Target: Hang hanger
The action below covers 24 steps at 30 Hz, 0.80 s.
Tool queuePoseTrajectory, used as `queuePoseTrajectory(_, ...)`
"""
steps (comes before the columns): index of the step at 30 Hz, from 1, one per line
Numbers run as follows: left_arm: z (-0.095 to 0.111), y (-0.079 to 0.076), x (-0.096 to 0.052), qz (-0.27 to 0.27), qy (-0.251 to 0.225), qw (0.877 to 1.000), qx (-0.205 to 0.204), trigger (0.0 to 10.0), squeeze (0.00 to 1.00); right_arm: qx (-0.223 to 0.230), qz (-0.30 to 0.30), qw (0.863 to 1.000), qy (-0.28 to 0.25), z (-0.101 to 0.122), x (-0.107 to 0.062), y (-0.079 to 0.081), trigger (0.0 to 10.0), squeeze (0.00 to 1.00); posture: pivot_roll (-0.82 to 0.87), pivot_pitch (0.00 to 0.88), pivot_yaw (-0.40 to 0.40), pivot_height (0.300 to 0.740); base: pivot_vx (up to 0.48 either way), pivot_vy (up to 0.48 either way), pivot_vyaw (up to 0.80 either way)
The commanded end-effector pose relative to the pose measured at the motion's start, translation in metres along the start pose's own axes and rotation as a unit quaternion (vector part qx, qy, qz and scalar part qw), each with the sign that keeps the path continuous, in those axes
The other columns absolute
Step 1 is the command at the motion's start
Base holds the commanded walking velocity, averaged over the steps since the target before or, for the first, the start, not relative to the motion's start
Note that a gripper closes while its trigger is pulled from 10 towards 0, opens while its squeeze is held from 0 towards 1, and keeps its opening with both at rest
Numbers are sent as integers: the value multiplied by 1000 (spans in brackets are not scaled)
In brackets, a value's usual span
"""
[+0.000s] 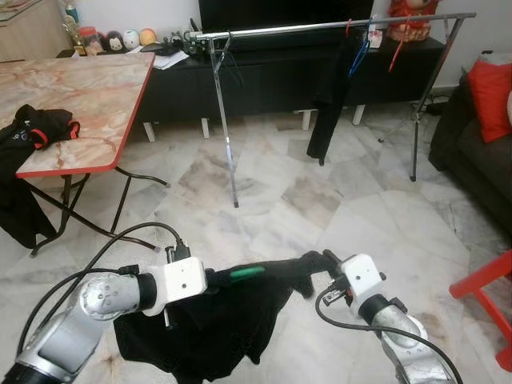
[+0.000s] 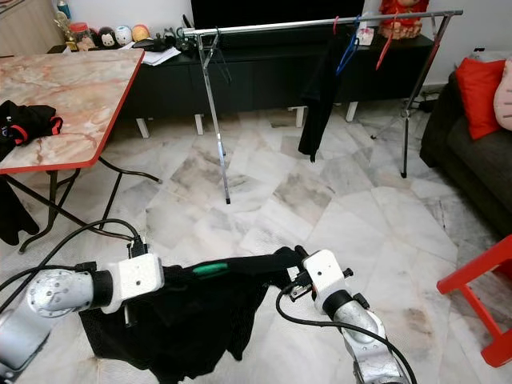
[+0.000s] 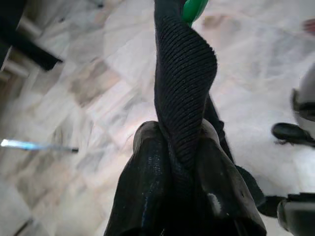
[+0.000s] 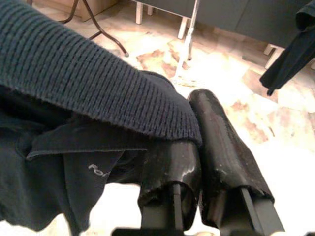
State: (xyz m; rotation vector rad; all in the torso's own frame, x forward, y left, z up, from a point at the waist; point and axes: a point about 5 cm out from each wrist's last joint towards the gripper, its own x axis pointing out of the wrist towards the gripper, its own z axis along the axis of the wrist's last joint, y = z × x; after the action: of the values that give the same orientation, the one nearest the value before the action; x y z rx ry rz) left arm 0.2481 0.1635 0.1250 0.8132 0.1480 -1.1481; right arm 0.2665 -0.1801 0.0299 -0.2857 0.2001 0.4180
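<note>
A black knit garment (image 1: 216, 328) on a green hanger (image 1: 246, 273) hangs low in front of me, stretched between both grippers. My left gripper (image 3: 179, 132) is shut on a bunched fold of the knit, just below the green hanger (image 3: 194, 9). My right gripper (image 4: 197, 125) is shut at the garment's other end, where the knit hem (image 4: 98, 83) lies over one finger. The metal clothes rack (image 1: 320, 27) stands well ahead across the floor. On it hang a black garment (image 1: 328, 96), a blue hanger (image 1: 360, 54) and a red hanger (image 1: 398, 48).
A marble-top folding table (image 1: 88, 88) with black clothing (image 1: 36, 128) on it stands at the left. A dark sofa (image 1: 480, 152) with a red cushion (image 1: 492, 88) and a red stool (image 1: 488, 292) are on the right. A black TV cabinet (image 1: 272, 76) runs behind the rack.
</note>
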Motion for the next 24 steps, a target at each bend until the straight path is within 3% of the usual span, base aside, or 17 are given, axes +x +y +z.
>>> queuePoseTrajectory(1, 5, 6, -6, -10, -16, 1000, 24, 10000, 0, -5, 4, 1000, 7, -1, 1, -2, 0, 0, -19, 0, 0, 740, 0, 0, 0)
queuePoseTrajectory(6, 11, 9, -13, -31, -58, 996, 68, 10000, 0, -7, 6, 1000, 13, -3, -1, -3, 0, 0, -22, 0, -1, 740, 0, 0, 0)
queuePoseTrajectory(9, 8, 8, -16, -38, -52, 993, 103, 10000, 0, -9, 7, 1000, 16, -4, -2, -3, 0, 0, -23, 0, -3, 740, 0, 0, 0)
queuePoseTrajectory(10, -2, 5, -17, -54, -11, 988, 141, 10000, 0, -10, 7, 1000, 17, -4, -3, -4, 0, 0, -23, 0, -3, 740, 0, 0, 0)
queuePoseTrajectory(12, -16, 6, -18, -60, 51, 984, 161, 10000, 0, -11, 6, 1000, 18, -5, -3, -5, 0, 0, -21, 0, -3, 740, 0, 0, 0)
queuePoseTrajectory(13, -16, 6, -18, -60, 51, 984, 161, 10000, 0, -11, 6, 1000, 18, -5, -3, -5, 0, 0, -21, 0, -3, 740, 0, 0, 0)
queuePoseTrajectory(15, -41, 6, -19, -49, 145, 980, 124, 10000, 0, -12, 5, 1000, 17, -4, -2, -5, 0, 0, -23, 0, -4, 740, 0, 0, 0)
queuePoseTrajectory(17, -49, 1, -21, -68, 169, 975, 130, 10000, 0, -11, 5, 1000, 16, -3, -1, -5, 0, 0, -23, 0, -6, 740, 0, 0, 0)
queuePoseTrajectory(19, -52, -5, -20, -88, 168, 968, 165, 10000, 0, -12, 6, 1000, 15, -3, -1, -5, 0, 0, -26, 0, -6, 740, 0, 0, 0)
queuePoseTrajectory(24, -62, 3, -20, -61, 217, 950, 214, 10000, 0, -14, 10, 1000, 15, -2, 0, -4, 0, 0, -25, 0, -8, 740, 0, 0, 0)
